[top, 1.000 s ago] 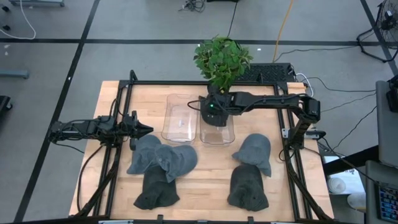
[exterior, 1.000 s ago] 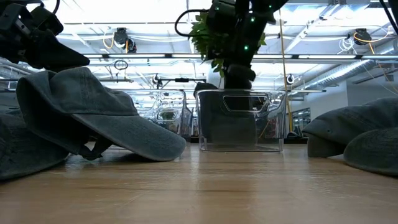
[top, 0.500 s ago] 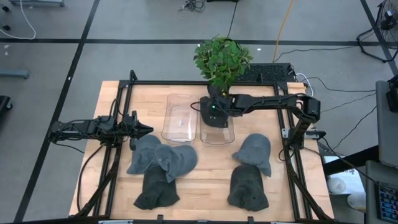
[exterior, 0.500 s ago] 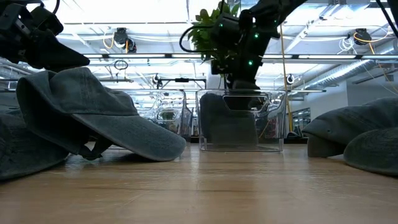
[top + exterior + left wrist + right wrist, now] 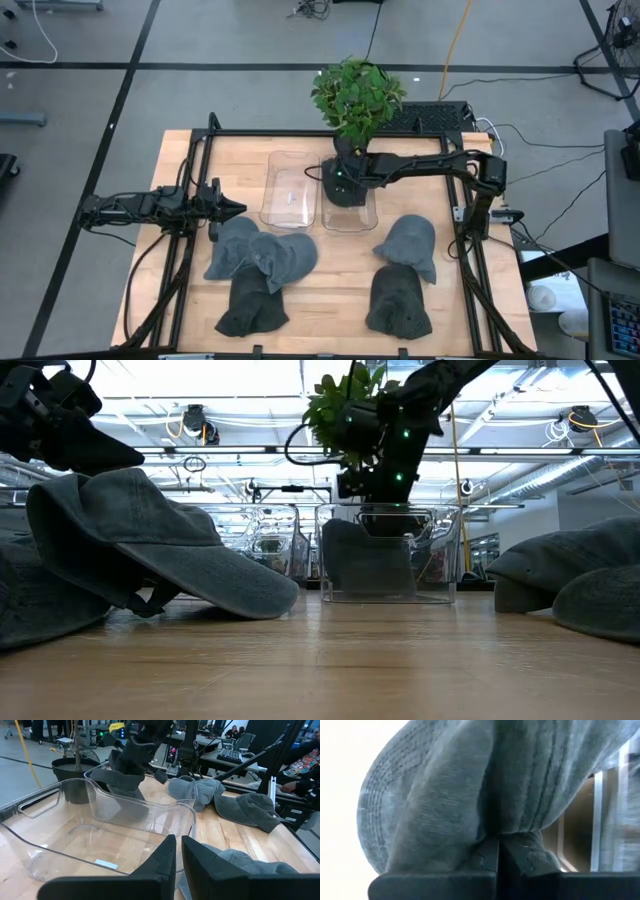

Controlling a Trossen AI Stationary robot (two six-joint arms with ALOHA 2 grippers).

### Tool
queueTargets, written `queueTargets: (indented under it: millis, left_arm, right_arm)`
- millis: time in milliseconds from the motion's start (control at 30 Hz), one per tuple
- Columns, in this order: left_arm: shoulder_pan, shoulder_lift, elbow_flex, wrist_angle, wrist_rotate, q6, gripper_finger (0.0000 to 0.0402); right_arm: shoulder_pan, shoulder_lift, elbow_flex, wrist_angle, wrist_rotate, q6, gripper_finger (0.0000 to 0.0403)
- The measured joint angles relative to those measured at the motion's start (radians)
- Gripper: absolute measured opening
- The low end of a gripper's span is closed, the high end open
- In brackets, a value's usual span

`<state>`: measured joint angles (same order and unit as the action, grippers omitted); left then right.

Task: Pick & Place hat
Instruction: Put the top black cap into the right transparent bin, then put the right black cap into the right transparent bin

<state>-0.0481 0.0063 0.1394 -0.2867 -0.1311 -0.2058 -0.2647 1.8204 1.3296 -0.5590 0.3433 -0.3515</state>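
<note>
The right gripper is over the right clear bin. Its 2 fingers are pressed together on the cloth of a gray hat. In the low view this hat hangs down inside that bin, and the gripper sits just above the bin's rim.

Right beside it is the left clear bin. The left wrist view shows its bottom bare, with just a small white label.

A potted green plant stands just behind the 2 bins.

The left gripper waits at the left side of the wooden table, with its fingers almost touching and nothing between them.

More gray hats lie on the table in front of the bins. 3 are piled together on the left. 2 more are on the right, 1 near the bin and 1 closer to the table's front edge.
</note>
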Motion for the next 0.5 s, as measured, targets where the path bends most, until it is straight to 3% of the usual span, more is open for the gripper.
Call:
queueTargets:
  millis: [300,500]
  left_arm:
    - [0.0,0.0,0.0,0.0,0.0,0.0,0.0035]
    - [0.0,0.0,0.0,0.0,0.0,0.0,0.0035]
  right_arm:
    - [0.028,-0.109,0.099,-0.126,0.027,0.004,0.0]
    - [0.103,-0.205,0.136,-0.282,0.049,0.115,0.0]
